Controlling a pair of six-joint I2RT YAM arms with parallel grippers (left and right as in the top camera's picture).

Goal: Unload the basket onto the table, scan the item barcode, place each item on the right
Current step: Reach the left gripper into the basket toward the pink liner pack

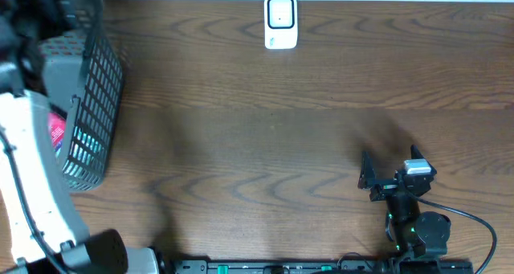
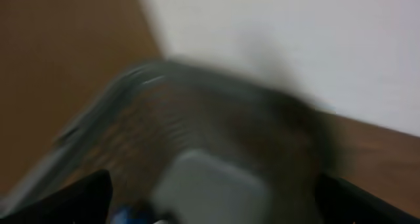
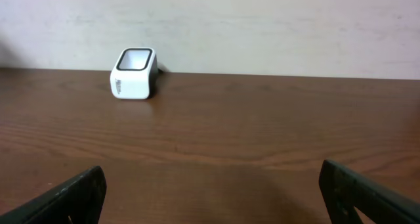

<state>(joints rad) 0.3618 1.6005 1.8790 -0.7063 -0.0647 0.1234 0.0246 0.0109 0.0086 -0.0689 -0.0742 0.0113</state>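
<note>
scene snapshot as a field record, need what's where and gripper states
table: brown wood
scanner: white, at the far edge, middle, nothing near it
basket: grey mesh, at the left edge of the table
contents: a pink item shows inside; the rest is too unclear to name
left gripper: open, over the basket; its wrist view is blurred
right gripper: open and empty, near edge at right, facing the scanner
scan: not yet done; no item out of the basket
</note>
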